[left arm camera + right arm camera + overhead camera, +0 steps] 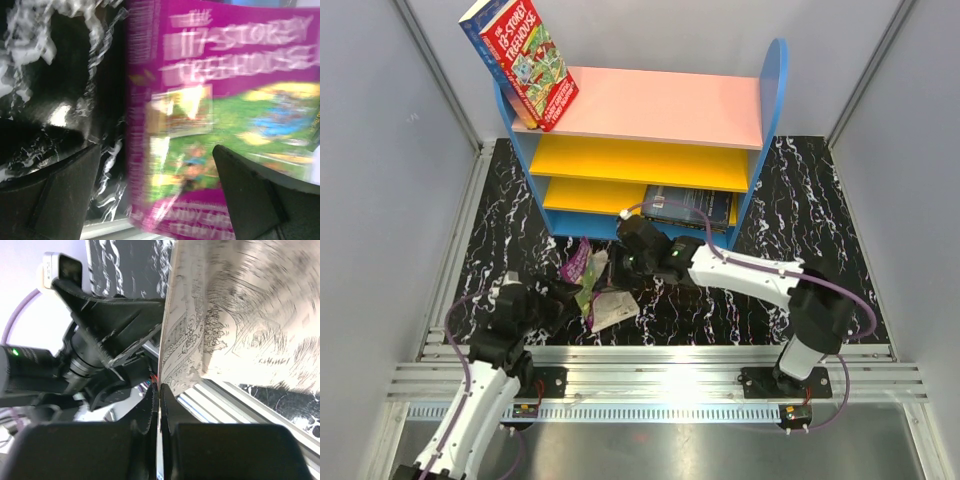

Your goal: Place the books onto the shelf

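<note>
A purple "Treehouse" book point(582, 268) lies splayed open on the black marbled table, its pale pages point(613, 308) showing. My right gripper point(620, 262) is shut on a thin leaf of it; in the right wrist view the jaws point(159, 390) pinch an illustrated page point(210, 325) edge-on. My left gripper point(563, 297) is open just left of the book; the purple cover point(220, 100) fills the left wrist view, its spine edge between the wide-apart fingers point(65, 192). The shelf point(660, 105) stands behind, with a red book point(525, 60) leaning on its pink top and a dark blue book point(688, 205) on the lower yellow board.
Grey walls close in both sides. A metal rail point(650, 365) runs along the table's near edge by the arm bases. The upper yellow board holds nothing that I can see. The left arm point(100, 330) shows close in the right wrist view.
</note>
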You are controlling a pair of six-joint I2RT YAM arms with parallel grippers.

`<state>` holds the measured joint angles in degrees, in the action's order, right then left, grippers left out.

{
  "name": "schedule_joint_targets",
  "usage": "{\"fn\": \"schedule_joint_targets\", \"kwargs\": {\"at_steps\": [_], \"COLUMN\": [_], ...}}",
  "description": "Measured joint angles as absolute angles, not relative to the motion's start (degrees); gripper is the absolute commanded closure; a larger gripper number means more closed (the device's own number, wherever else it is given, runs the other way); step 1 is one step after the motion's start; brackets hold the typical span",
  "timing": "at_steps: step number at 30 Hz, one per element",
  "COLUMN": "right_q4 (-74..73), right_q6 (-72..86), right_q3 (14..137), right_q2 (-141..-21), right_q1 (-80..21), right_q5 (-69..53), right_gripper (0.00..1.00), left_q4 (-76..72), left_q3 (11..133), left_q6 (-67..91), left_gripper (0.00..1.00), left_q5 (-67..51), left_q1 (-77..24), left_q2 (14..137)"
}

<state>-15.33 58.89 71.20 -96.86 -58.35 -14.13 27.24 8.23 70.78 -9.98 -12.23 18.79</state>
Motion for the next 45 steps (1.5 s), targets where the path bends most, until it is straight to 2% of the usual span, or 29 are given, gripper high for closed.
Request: {"fn": "schedule_joint_targets", "kwargs": {"at_steps": [13, 16, 19, 22, 23, 25, 29, 30, 33, 41, 42, 43, 44, 45], "right_q4": [-23.94, -23.92, -23.55, -20.80, -19.79, -19.38, -18.22, -17.82, -17.50, -12.08, -11.60, -11.73, -12.23, -12.93], "right_q6": [58.54, 58.96, 59.77, 61.04, 61.45, 61.89, 62.89, 63.00, 63.24, 65.23, 65.41, 65.52, 65.65, 65.73], "right_q3": [82.96, 82.98, 82.78, 80.75, 79.72, 77.67, 74.08, 73.76, 72.44, 61.06, 59.59, 58.59, 57.58, 56.73], "right_q2": [-95.50, -95.48, -95.46, -94.76, -94.35, -93.60, -92.75, -92.42, -90.54, -79.72, -78.52, -77.60, -76.51, -75.35], "right_q1": [-56.38, -56.38, -56.38, -56.40, -56.40, -56.34, -56.34, -56.34, -56.05, -55.96, -55.96, -55.99, -56.05, -56.16], "right_q5": [-13.15, -13.23, -13.63, -14.66, -14.72, -14.63, -15.07, -15.07, -14.90, -14.57, -14.72, -14.87, -15.09, -15.27], "right_gripper": [1.00, 1.00, 1.00, 1.00, 1.00, 1.00, 1.00, 1.00, 1.00, 1.00, 0.97, 0.82, 0.56, 0.14], "left_q4": [9.15, 7.42, 3.44, -0.89, -1.85, -3.84, -4.69, -5.26, -7.03, -6.28, -5.61, -5.10, -3.97, -2.63], "left_q3": [3.55, 3.29, 3.16, 3.16, 3.16, 3.97, 9.96, 10.63, 10.90, 12.71, 13.13, 13.45, 13.98, 14.63], "left_q6": [85.71, 87.22, 88.07, 86.76, 85.62, 83.57, 79.48, 79.13, 78.67, 77.14, 76.66, 76.23, 75.57, 74.81], "left_gripper": [0.01, 0.01, 0.01, 0.12, 0.22, 0.32, 0.65, 0.79, 1.00, 1.00, 1.00, 1.00, 1.00, 1.00], "left_q5": [-16.36, -16.40, -17.65, -19.29, -19.97, -21.50, -23.35, -23.66, -24.91, -24.84, -24.82, -24.80, -24.75, -24.56], "left_q1": [-11.88, -11.79, -11.79, -11.90, -12.19, -13.52, -19.03, -20.49, -22.28, -22.41, -22.41, -22.41, -22.41, -22.41], "left_q2": [10.26, 11.11, 17.30, 27.11, 31.11, 39.03, 51.46, 52.80, 52.14, 51.13, 51.13, 51.11, 51.11, 51.11]}}
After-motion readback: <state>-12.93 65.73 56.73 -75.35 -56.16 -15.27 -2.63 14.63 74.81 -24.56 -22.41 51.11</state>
